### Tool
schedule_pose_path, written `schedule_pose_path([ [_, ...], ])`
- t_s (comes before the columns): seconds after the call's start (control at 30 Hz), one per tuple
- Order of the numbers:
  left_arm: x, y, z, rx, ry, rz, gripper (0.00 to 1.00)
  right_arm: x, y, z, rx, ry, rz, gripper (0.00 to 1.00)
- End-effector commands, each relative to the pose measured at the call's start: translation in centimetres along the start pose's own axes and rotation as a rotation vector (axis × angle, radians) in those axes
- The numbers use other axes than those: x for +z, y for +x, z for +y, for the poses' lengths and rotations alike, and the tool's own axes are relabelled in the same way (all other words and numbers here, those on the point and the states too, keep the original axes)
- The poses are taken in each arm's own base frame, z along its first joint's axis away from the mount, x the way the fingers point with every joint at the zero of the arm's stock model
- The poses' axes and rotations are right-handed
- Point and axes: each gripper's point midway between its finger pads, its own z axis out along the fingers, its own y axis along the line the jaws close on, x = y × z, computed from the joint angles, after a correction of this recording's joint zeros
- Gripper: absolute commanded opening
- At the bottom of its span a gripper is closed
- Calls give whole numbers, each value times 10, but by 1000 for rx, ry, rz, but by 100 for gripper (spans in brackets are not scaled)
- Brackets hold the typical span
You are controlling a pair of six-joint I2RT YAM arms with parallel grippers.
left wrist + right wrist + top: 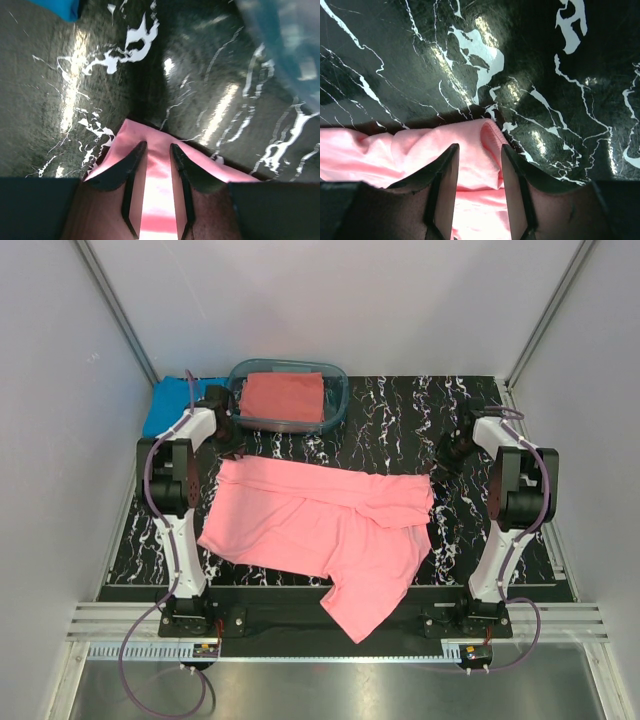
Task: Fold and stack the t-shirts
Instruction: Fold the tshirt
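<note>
A light pink t-shirt (320,520) lies spread and rumpled on the black marbled table (400,410), one part hanging over the near edge. My left gripper (232,445) is open over the shirt's far left corner (157,170), its fingers straddling the cloth (157,145). My right gripper (447,455) is open over the shirt's far right hem (420,150), with a fold of cloth between its fingers (479,146). A coral-red shirt (283,397) lies folded in the tub. A bright blue shirt (170,405) lies at the back left and shows in the left wrist view (65,6).
A clear bluish plastic tub (340,390) stands at the back centre, and shows blurred in the left wrist view (285,40). White walls and metal posts enclose the table. Bare marbled surface shows at the right and back right.
</note>
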Motion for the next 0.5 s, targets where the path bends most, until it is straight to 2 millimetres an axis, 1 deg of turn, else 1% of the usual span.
schedule_pose_path([
  [0.0, 4, -3, 8, -23, -39, 14, 31, 6, -2, 4, -18, -34, 9, 46],
  [0.13, 8, 1, 12, -23, -53, 25, 31, 8, -3, 8, -10, -53, 9, 42],
  [0.17, 9, 3, 13, -26, -56, 28, 31, 9, -3, 8, -7, -55, 10, 37],
  [0.2, 10, 4, 14, -29, -60, 30, 31, 10, -6, 9, -5, -56, 6, 29],
  [0.27, 12, 6, 16, -38, -64, 34, 31, 12, -11, 9, 8, -63, -6, 16],
  [0.3, 13, 9, 17, -41, -63, 35, 30, 12, -15, 8, 15, -63, -17, 3],
  [0.33, 11, 7, 15, -49, -53, 24, 30, 10, -22, 2, 41, -59, -35, 0],
  [0.4, 12, 10, 14, -64, -37, 18, 30, 5, -37, -4, 59, -41, -79, 0],
  [0.43, 12, 11, 13, -67, -34, 20, 30, 3, -44, -11, 68, -14, -105, 0],
  [0.47, 13, 11, 14, -73, -37, 20, 31, 0, -48, -11, 66, -6, -118, 0],
])
